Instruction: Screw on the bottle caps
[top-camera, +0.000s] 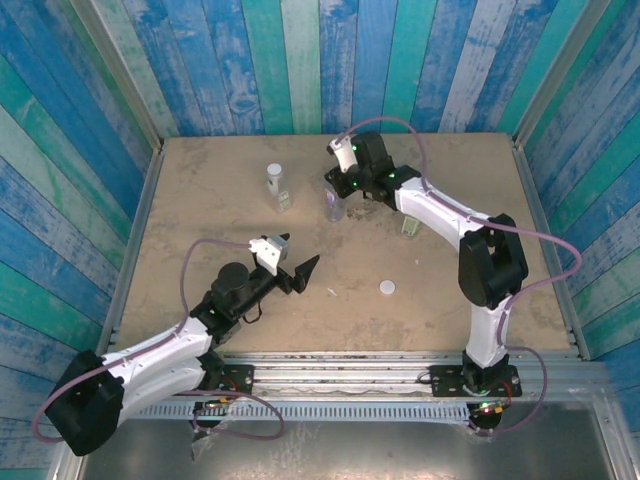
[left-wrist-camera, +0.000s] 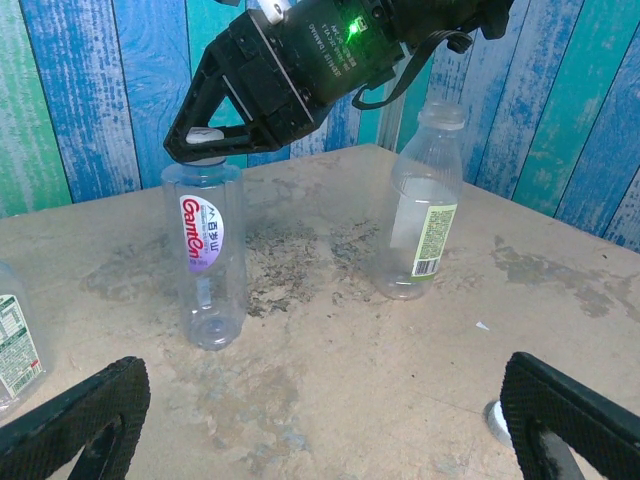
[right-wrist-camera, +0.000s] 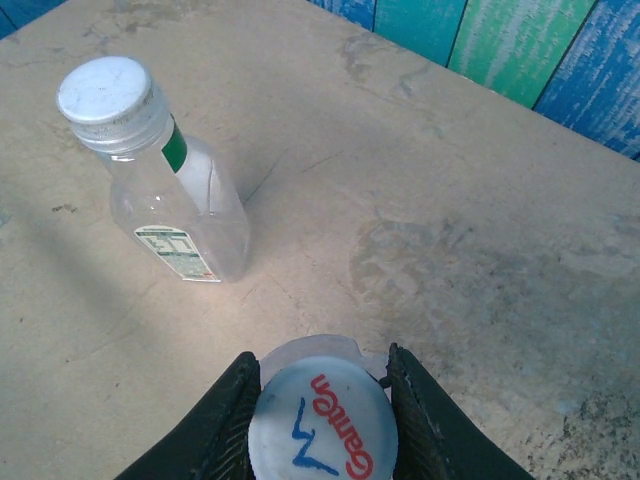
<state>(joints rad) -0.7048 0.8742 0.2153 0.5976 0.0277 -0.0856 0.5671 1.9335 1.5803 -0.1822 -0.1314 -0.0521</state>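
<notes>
Left end effector (left-wrist-camera: 322, 425) spread above stained table (left-wrist-camera: 560, 280), blue-green plank walls (left-wrist-camera: 70, 90).

Red "Ganten" brand, seen twice
It stands on the pink-purple label (left-wrist-camera: 201, 232) of one bottle (left-wrist-camera: 207, 295) and on a white cap (right-wrist-camera: 322, 425); the green-yellow label (left-wrist-camera: 432, 240) is too small to read.

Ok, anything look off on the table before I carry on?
Nothing spilled or tipped. A loose cap lies on the table, on its own, with a small white scrap nearby. The right fingers pinch a second cap atop the pink-label bottle.
</notes>
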